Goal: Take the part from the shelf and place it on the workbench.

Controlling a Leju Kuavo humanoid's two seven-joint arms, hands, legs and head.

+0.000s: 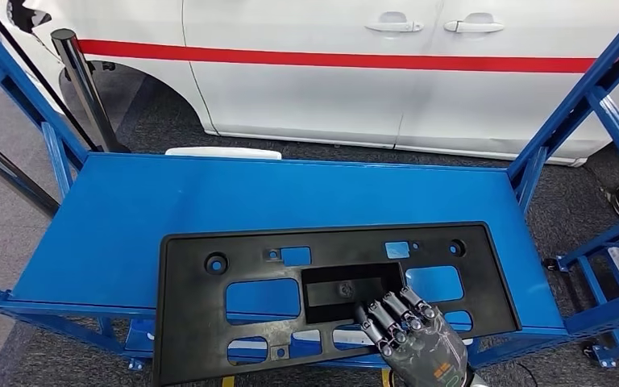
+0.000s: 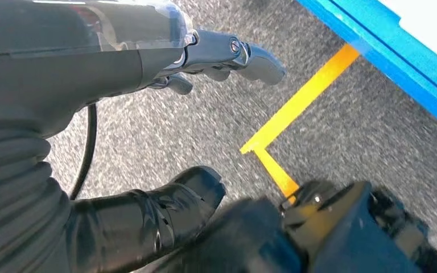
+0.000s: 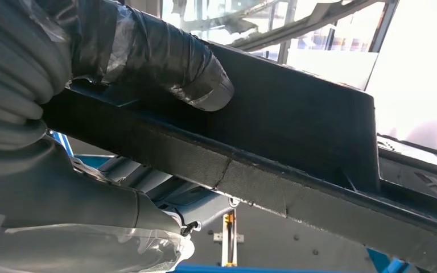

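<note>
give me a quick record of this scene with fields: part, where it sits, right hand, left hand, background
part: black plastic panel with cut-out holes
where it sits: held up above the blue shelf, its near edge past the shelf's front edge
right robot hand: grips the panel's near edge, fingers on top, thumb on the other side
left robot hand: hangs over grey floor with a yellow line, holds nothing
background: white car with a red stripe behind the shelf

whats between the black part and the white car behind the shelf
In the head view, a bare stretch of the blue shelf lies behind the black part, then dark carpet floor up to the white car.
</note>
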